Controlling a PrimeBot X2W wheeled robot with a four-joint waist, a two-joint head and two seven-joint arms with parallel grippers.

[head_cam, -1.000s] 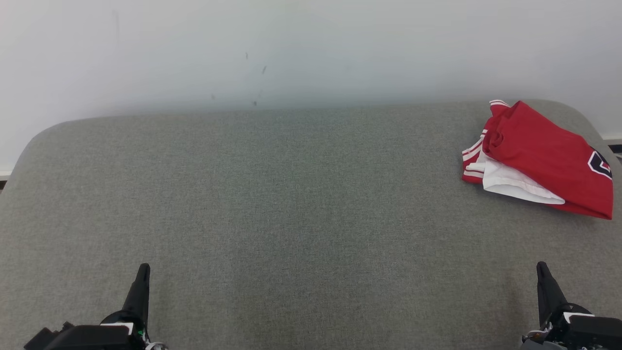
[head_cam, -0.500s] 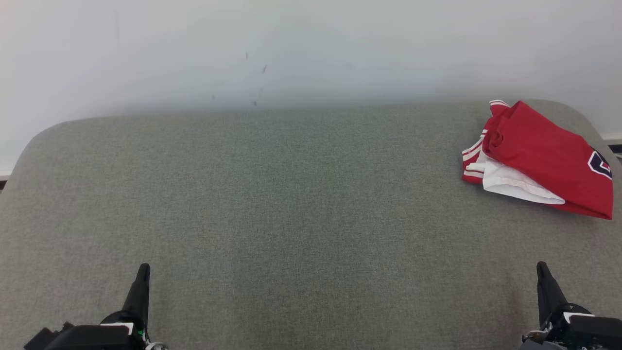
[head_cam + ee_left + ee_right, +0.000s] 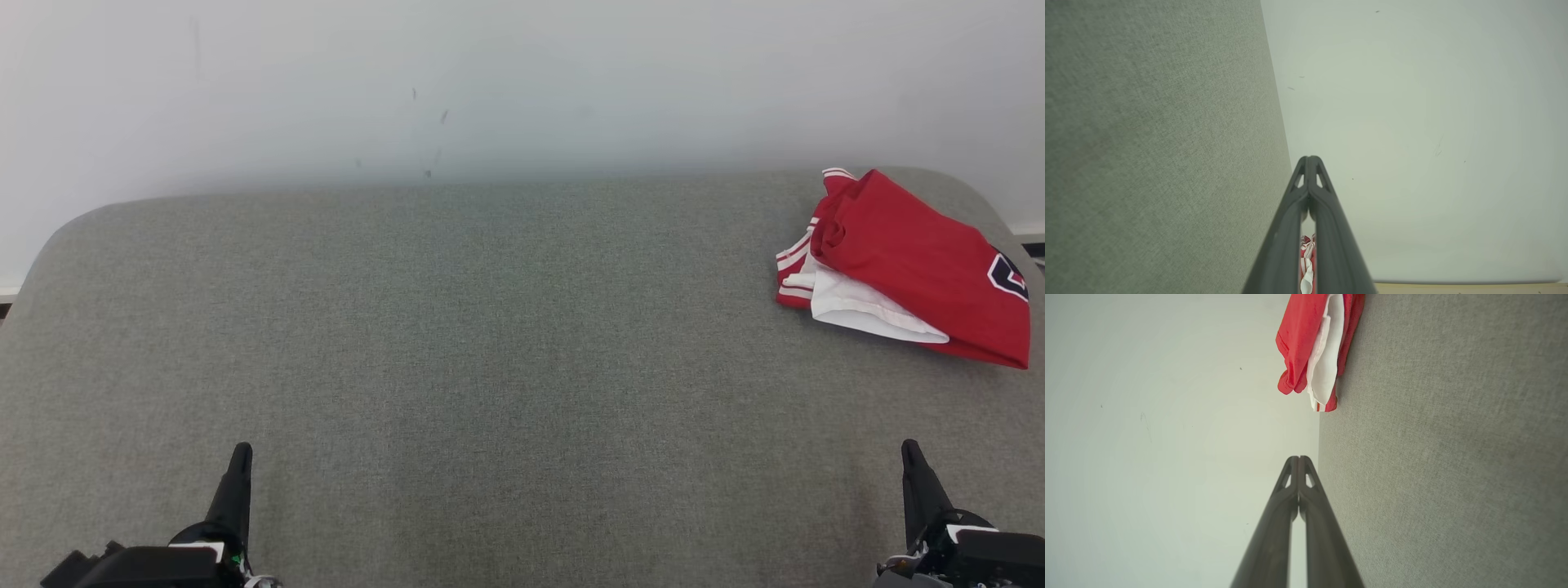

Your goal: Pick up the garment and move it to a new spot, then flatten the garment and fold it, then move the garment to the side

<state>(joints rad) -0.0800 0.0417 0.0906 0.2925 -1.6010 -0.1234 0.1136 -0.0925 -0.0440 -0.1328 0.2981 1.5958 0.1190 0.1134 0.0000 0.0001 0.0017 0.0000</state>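
Both pincers sit low at the near edge of the grey surface (image 3: 490, 343), with nothing in either. Left pincer (image 3: 237, 478): fingers pressed together. The left wrist view confirms it, with the left pincer (image 3: 1309, 160) showing its tips meeting. Right pincer (image 3: 914, 474): same, and in its own wrist view the right pincer (image 3: 1298, 458) is pressed tip to tip and carries nothing. We read this as a parked pose, arms tucked back so the head camera gets an open look at the whole surface.

The garment (image 3: 906, 253) is a red jersey with white striped trim and a white layer poking out, bundled in rough layers. It lies well ahead of the right pincer and a bit to its outer side, near the far right corner and close to the surface's edge. From the left pincer it is far off, ahead and across to the right. The left wrist view catches a sliver of the garment (image 3: 1306, 261) between the fingers. In the right wrist view the garment (image 3: 1296, 339) lies beyond the fingertips, well apart, with no contact.

Our judgement is that the bundle looks loosely folded and set aside, so this could be the finished end, or it could be an untouched start; we cannot tell which. If it is the start, the right pincer is the nearer one. The risk there is that pinching only the top layer lets the bundle unroll or slide off the edge.
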